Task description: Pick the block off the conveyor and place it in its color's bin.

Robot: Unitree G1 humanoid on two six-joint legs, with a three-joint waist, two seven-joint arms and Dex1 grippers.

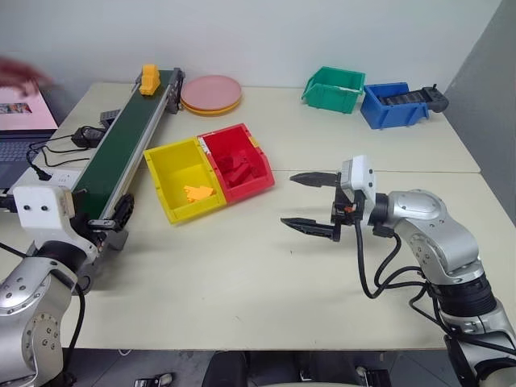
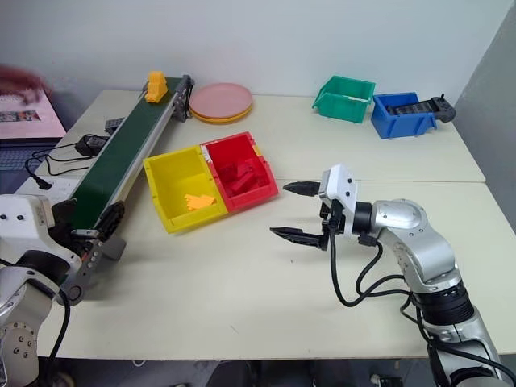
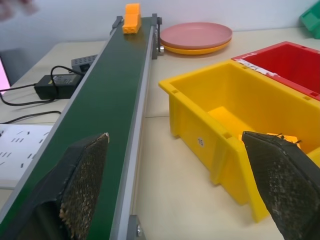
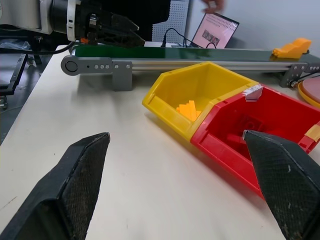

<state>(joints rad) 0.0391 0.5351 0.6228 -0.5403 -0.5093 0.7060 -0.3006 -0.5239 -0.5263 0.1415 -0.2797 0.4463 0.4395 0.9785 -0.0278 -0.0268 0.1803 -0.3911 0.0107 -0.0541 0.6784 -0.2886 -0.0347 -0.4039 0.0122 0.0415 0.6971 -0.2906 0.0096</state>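
The left gripper (image 3: 175, 190) has its jaws spread fully apart and holds nothing. It sits at the near end of the conveyor (image 1: 121, 153), pointing along the belt; one finger hangs over the green belt surface, the other over bare table beside the belt, short of the yellow bin (image 1: 184, 179).

The block (image 1: 149, 79) stands at the far end of the belt, straight ahead of the left jaws along the belt's long axis and well apart from them. In the left wrist view it appears near the belt's end brackets, centred on the belt.

The right gripper (image 1: 313, 204) is also wide open and empty. It hovers over bare table, pointing toward the red bin (image 1: 239, 161), with both bins between it and the belt. The left arm is therefore judged the nearer arm for the pick.

The yellow bin lies just beside the belt's rail, touching the red bin, and already contains a flat jagged orange-yellow piece (image 1: 197, 193). Once grasped, the block needs only a short sideways carry off the belt into this bin.
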